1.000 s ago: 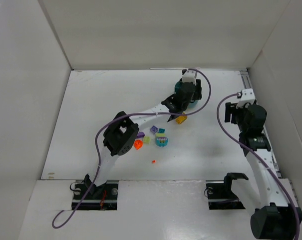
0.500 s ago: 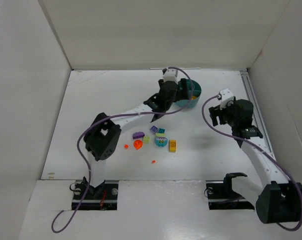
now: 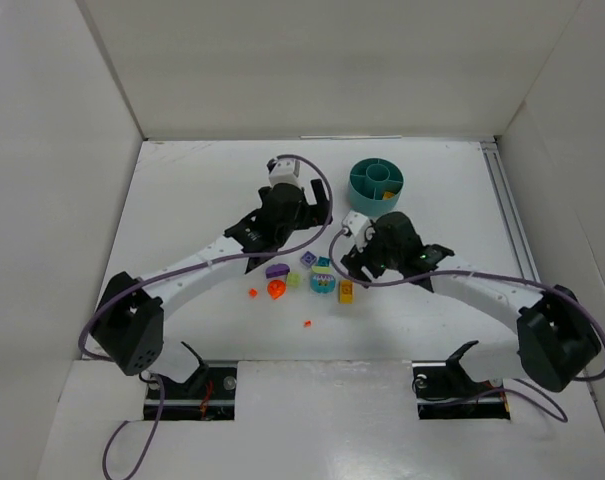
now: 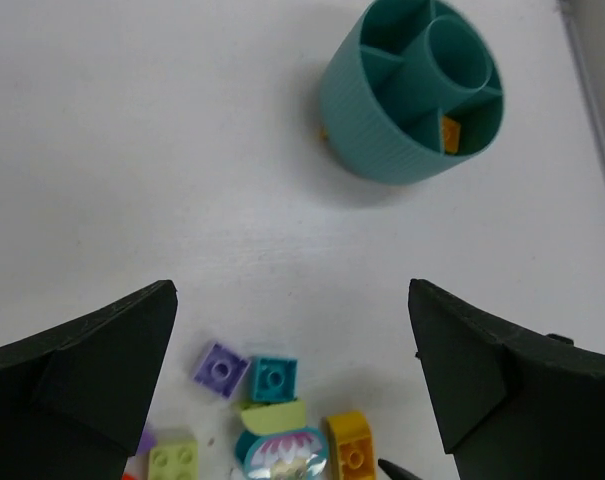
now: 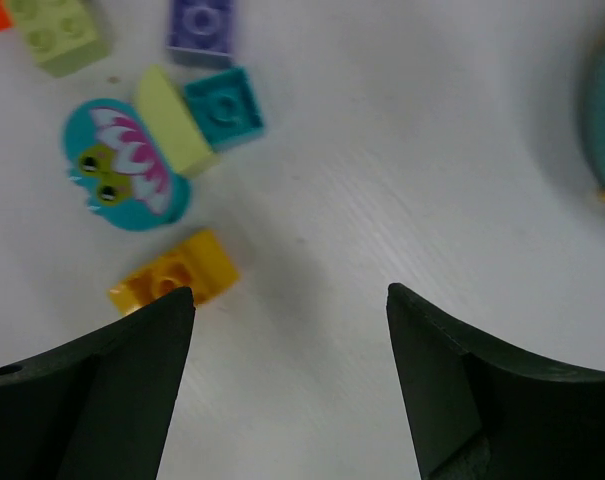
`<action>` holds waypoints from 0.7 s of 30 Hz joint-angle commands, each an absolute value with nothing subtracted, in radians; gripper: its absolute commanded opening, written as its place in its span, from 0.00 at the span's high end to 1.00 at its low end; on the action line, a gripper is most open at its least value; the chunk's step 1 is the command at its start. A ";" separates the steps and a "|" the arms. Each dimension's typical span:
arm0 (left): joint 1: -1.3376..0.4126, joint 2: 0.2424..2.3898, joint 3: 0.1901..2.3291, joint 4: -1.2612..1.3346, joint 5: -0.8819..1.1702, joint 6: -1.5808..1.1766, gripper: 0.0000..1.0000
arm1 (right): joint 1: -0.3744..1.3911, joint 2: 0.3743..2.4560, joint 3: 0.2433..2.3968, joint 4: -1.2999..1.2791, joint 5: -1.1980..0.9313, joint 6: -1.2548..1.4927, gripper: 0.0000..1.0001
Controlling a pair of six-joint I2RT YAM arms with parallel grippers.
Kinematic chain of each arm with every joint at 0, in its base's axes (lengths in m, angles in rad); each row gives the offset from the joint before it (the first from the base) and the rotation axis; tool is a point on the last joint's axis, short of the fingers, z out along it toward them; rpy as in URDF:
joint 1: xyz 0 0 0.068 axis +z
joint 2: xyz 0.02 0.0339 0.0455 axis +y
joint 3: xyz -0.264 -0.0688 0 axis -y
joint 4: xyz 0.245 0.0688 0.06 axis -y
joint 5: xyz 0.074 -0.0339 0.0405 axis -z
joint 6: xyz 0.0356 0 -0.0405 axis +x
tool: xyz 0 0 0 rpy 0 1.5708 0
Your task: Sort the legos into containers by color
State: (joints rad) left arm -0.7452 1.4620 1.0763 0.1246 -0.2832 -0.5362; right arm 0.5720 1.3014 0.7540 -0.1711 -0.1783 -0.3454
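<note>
Top external view: round teal tub [image 3: 376, 182], upright at the far centre-right of the white table [image 3: 182, 220], split into wedges around a central ring, one yellow-orange piece [image 3: 390, 195] inside. Loose legos [image 3: 312, 278] clustered mid-table, well apart from the tub: purple curved piece [image 3: 277, 270]; orange-red piece [image 3: 276, 289] just nearer than it; light green brick [image 3: 293, 279]; purple plate [image 3: 308, 259]; teal plate [image 3: 324, 262]; flower-print piece [image 3: 323, 281]; yellow brick [image 3: 346, 291]; tiny orange-red bit [image 3: 307, 323] lying apart on the near side. Left gripper [image 3: 284, 228] hangs above the table just beyond the cluster. Right gripper [image 3: 357, 262] sits just right of the cluster, near the yellow brick. Left wrist view: fingers [image 4: 92, 360] spread wide, nothing between them; tub at upper right, yellow-orange piece in a right-hand wedge; a small yellow speck touches the tub's outer base. Purple plate and teal plate lie side by side low in frame, with a light green slope [image 4: 272, 415] between the teal plate and the flower-print piece. Right wrist view: fingers [image 5: 82, 390] spread apart and empty; yellow brick just off the left fingertip; flower-print piece, slope and teal plate touching in a row; tub rim blurred at the right edge.
</note>
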 commanded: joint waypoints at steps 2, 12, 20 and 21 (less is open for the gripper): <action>-0.744 1.355 0.980 0.054 -0.318 -0.581 0.00 | 0.730 1.374 0.807 -0.140 -0.166 -0.229 0.18; -0.735 1.223 0.830 0.072 -0.327 -0.600 0.00 | 0.847 1.427 0.758 -0.149 0.033 -0.011 0.18; -0.735 1.213 0.830 0.072 -0.327 -0.600 0.00 | 0.847 1.486 0.759 -0.149 0.089 0.035 0.22; -0.735 1.213 0.830 0.063 -0.327 -0.600 0.00 | 0.847 1.505 0.768 -0.149 0.089 0.046 0.23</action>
State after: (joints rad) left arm -0.7380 1.2449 0.8330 0.0471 -0.3115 -0.5892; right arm 0.8356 1.4738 0.7467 -0.1711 0.0566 0.0013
